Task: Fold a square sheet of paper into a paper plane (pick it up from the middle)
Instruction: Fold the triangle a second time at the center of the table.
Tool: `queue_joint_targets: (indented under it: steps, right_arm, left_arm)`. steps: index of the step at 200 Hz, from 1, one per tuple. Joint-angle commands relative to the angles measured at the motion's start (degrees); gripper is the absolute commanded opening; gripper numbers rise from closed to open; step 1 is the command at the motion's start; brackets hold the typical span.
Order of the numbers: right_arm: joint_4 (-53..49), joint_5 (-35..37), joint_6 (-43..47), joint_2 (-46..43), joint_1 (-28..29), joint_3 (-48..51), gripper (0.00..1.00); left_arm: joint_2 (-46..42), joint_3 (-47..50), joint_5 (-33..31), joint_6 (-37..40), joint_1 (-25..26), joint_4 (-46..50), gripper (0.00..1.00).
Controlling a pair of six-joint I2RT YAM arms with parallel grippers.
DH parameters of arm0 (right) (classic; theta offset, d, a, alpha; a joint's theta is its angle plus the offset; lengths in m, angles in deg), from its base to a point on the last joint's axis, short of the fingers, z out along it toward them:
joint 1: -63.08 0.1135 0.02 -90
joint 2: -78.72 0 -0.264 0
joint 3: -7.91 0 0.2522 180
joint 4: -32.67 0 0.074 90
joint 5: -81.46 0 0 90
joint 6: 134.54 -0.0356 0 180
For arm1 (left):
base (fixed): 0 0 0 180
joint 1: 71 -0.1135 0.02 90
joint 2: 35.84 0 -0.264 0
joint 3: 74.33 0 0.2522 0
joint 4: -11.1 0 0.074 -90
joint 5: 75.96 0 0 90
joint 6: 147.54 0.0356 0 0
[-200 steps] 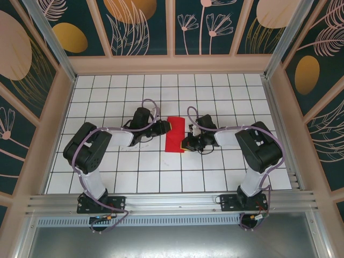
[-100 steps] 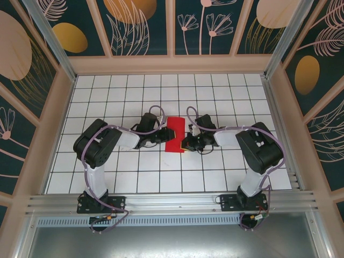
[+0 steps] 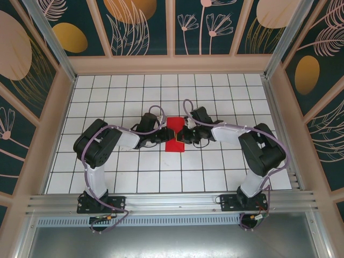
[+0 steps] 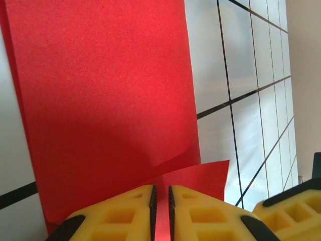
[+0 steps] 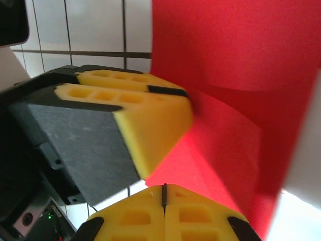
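1. Enclosure: dark teal wall panels (image 3: 140,27) with a floral print on the far, left and right sides, in pale wood framing.
2. White tabletop (image 3: 107,91) with a black grid. An aluminium rail (image 3: 172,201) runs along the near edge and carries both arm bases.
3. Left arm (image 3: 94,150) and right arm (image 3: 260,148) both reach inward, and their wrists meet at the middle of the tabletop.
4. The square sheet of paper (image 3: 174,146) sits at the centre of the tabletop, between the two wrists. It is bright red and folded into a narrow layered rectangle, long axis running near to far. The near end lies flat on the grid; the mid section is covered by the hands.
5. Left hand (image 3: 164,134) is at the sheet's left edge. In the left wrist view its yellow fingers (image 4: 120,211) are nearly together, with red showing in the slit between them, so it is not yet clamped on the paper.
6. Right hand (image 3: 185,134) is at the sheet's right edge, just beside the left hand. In the right wrist view its fingers (image 5: 195,211) are pressed fully together.
7. A raised red flap (image 5: 225,150) curves up off the sheet and runs right to the right hand's tips. Can't tell whether it is actually pinched there.
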Motion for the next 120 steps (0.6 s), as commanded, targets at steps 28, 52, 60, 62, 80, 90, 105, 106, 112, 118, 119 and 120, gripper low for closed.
queue_joint_targets:
  steps: [28, 52, 60, 62, 80, 90, 105, 106, 112, 118, 119, 120]
  right_arm:
    - [-2.21, 0.92, -0.31, 7.62, 0.92, -3.29, 0.0]
    - [-2.18, 1.85, -0.39, 8.59, 0.81, -1.77, 0.0]
    - [-0.96, 2.16, -0.83, 7.51, 0.9, -0.47, 0.0]
    - [-0.56, 2.17, -0.93, 7.23, 0.92, -0.11, 0.0]
    - [-1.81, 3.36, -0.55, 5.08, 0.46, 0.84, 0.0]
    - [-4.17, 4.23, 0.6, 4.99, 0.2, 0.46, 0.0]
    - [-4.79, 3.2, 1.49, 4.62, 0.25, 1.44, 0.0]
    - [-4.75, 3.08, 1.49, 4.59, 0.21, 1.54, 0.0]
    - [-4.23, 2.0, 1.62, 4.29, 0.17, 2.36, 0.0]
    - [-3.71, 0.92, 1.63, 4.02, 0.18, 3.12, 0.0]
    - [-3.64, 0.66, 1.65, 3.98, 0.17, 3.26, 0.0]
    - [-3.56, 0.5, 1.66, 3.92, 0.21, 3.42, 0.0]
  left_arm:
    - [1.22, 0.68, -1.44, -0.78, -0.34, 1.37, 0.18]
    - [1.28, 0.69, -1.51, -0.87, -0.28, 1.63, 0.18]
    - [1.27, 0.69, -1.51, -0.78, -0.29, 1.83, 0.18]
    - [1.31, 0.69, -1.56, -0.78, -0.28, 1.85, 0.18]
    - [1.23, 0.69, -1.99, -0.62, -0.28, 2.42, 0.17]
    - [1.21, 0.61, -2.69, -0.52, -0.32, 2.96, 0.17]
    - [1.55, 0.46, -3.74, -0.86, -0.28, 3.84, 0.14]
    - [1.57, 0.4, -3.79, -0.87, -0.32, 3.9, 0.14]
    - [1.69, 0.36, -4.41, -1.13, -0.28, 4.39, 0.13]
    - [2.0, 0.19, -5.21, -1.44, -0.34, 5.16, 0.11]
    - [2.1, 0.17, -5.4, -1.55, -0.31, 5.44, 0.11]
    - [2.15, 0.12, -5.58, -1.61, -0.29, 5.71, 0.1]
